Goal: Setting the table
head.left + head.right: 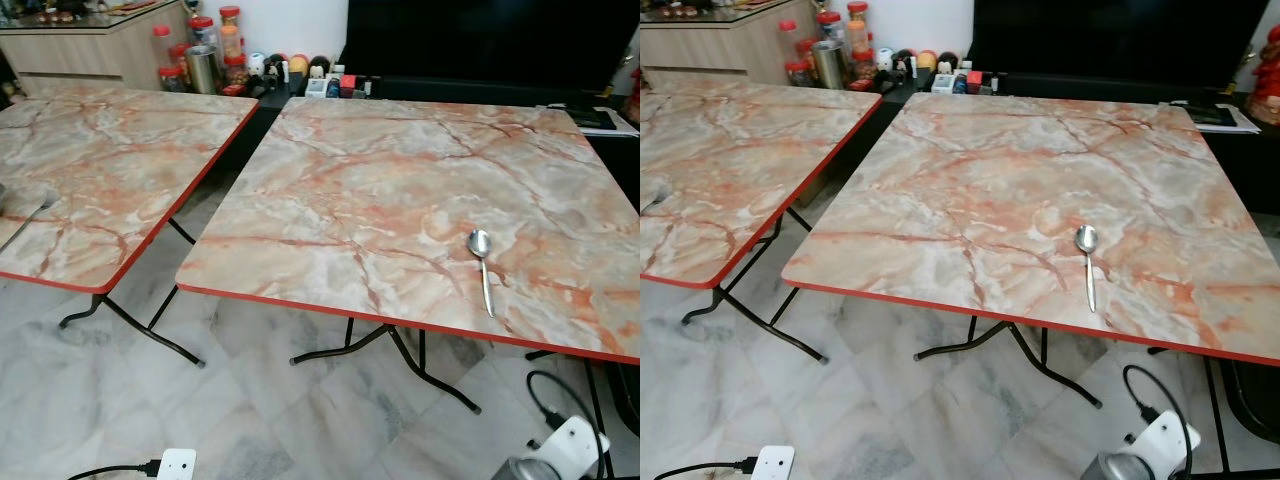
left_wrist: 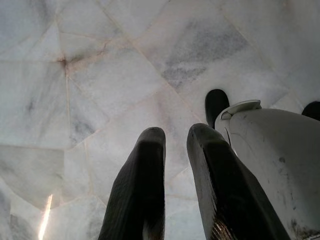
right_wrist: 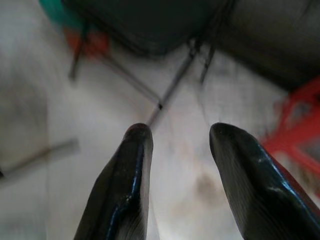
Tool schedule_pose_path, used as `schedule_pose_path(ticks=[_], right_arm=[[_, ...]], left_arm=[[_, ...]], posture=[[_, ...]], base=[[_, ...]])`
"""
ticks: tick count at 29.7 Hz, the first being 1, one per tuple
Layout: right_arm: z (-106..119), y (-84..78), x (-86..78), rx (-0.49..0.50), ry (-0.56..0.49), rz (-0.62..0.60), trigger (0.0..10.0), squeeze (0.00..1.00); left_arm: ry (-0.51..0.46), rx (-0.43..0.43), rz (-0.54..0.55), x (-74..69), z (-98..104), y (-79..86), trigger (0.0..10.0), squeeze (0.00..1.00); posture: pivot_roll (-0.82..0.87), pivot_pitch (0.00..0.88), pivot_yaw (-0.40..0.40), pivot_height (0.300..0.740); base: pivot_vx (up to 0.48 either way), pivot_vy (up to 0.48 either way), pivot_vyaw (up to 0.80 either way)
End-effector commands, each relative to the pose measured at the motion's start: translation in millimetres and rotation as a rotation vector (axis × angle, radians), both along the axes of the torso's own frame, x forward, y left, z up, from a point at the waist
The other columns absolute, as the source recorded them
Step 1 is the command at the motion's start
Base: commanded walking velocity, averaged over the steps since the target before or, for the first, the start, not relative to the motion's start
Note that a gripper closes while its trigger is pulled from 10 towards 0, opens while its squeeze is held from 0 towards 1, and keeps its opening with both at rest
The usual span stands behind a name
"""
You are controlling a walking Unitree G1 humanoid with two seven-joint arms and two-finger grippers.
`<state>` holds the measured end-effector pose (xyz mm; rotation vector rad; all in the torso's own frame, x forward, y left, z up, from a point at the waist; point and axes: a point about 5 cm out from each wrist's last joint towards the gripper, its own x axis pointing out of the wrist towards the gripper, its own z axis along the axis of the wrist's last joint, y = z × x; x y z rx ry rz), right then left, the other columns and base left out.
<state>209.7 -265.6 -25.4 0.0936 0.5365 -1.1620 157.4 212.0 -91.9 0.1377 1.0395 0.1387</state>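
Two marble-patterned folding desks with red edging are standing side by side on a pale marble floor [image 1: 300, 420]. A single metal spoon [image 1: 482, 268] is lying on the right-hand desk [image 1: 380, 190] near its front right edge, bowl pointing away from the robot and handle running toward the edge. The left-hand desk [image 1: 90, 170] is carrying something pale and slender near its left margin, possibly another utensil, though it is too faint to name.

The spoon is likely light, rigid and smooth, and it is lying flat against a glossy top, so it may be sliding rather than lifting under a shallow pinch. A hold across the narrow handle, close to the neck where the bowl begins, looks the surest.

Behind the desks, several red-lidded jars [image 1: 205, 42] and a metal canister [image 1: 203, 68] are crowding a low surface beside a wooden cabinet; their contents look orange and brown but cannot be identified.

The left claw [image 2: 175, 137] is hanging over the floor with its fingers close together and nothing between them. The right claw [image 3: 180, 132] is tilted nearer level than downward, fingers spread moderately and gripping nothing.
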Motion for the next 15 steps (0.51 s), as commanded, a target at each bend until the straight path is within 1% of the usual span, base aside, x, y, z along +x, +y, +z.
schedule_pose_path(ticks=[1, 2, 4, 5, 6, 9, 10, 12, 13, 14, 15], right_arm=[[31.0, -4.1, 24.5, -0.122, -0.11, 0.024, 10.0, 0.0], [61.7, -9.7, 42.7, -0.19, -0.21, 0.009, 10.0, 0.0], [79.3, -12.6, 52.3, -0.229, -0.261, 0.007, 10.0, 0.0], [104.3, -15.8, 65.4, -0.285, -0.331, 0.02, 10.0, 0.0], [104.3, -15.8, 65.4, -0.285, -0.331, 0.02, 10.0, 0.0], [166.3, -18.0, 90.5, -0.432, -0.488, 0.095, 10.0, 0.0], [179.3, -15.5, 99.7, -0.436, -0.525, 0.135, 10.0, 0.0], [188.1, -10.7, 110.5, -0.391, -0.585, 0.187, 10.0, 0.0], [191.4, -4.7, 121.0, -0.358, -0.586, 0.261, 10.0, 0.0], [188.6, 17.3, 149.7, -0.222, -0.532, 0.51, 10.0, 0.0], [187.3, 27.6, 158.0, -0.163, -0.508, 0.607, 10.0, 0.0]], left_arm=[[0.002, 0.002, 0.006, -1.9, -0.4, 1.9, 10.0, 0.0], [0.001, 0.003, 0.007, -1.5, -0.2, 2.3, 10.0, 0.0], [0.0, 0.003, 0.007, -1.5, -0.1, 2.6, 10.0, 0.0], [0.0, 0.003, 0.006, -1.4, -0.1, 2.5, 10.0, 0.0], [0.0, 0.003, 0.006, -1.4, -0.1, 2.5, 10.0, 0.0], [0.0, 0.0, 0.004, -0.7, 0.0, 1.9, 10.0, 0.0], [-0.002, -0.001, 0.004, -0.2, 0.2, 1.5, 10.0, 0.0], [-0.003, -0.002, 0.005, 0.0, 0.2, 1.2, 10.0, 0.0], [-0.003, -0.003, 0.005, 0.2, 0.2, 0.9, 10.0, 0.0], [-0.004, -0.006, 0.005, 0.8, 0.3, 0.2, 10.0, 0.0], [-0.004, -0.007, 0.005, 0.9, 0.3, 0.0, 10.0, 0.0]], posture=[[0.01, 0.02, 0.001, 0.74], [0.0, 0.02, 0.003, 0.74], [0.0, 0.019, 0.005, 0.74], [-0.01, 0.017, 0.006, 0.74], [-0.01, 0.017, 0.006, 0.74], [-0.01, 0.017, 0.004, 0.74], [-0.01, 0.017, 0.003, 0.74], [-0.01, 0.017, 0.003, 0.74], [-0.01, 0.016, 0.003, 0.74], [-0.01, 0.017, 0.007, 0.74], [-0.01, 0.017, 0.007, 0.74]], base=[[0.0, 0.0, 0.0], [0.0, 0.0, 0.0], [0.0, 0.0, 0.0], [0.0, 0.0, 0.0], [0.0, 0.0, 0.0], [0.0, 0.0, 0.0], [0.0, 0.0, 0.0], [0.0, 0.0, 0.0], [0.0, 0.0, 0.0], [0.0, 0.0, 0.0], [0.0, 0.0, 0.0]])
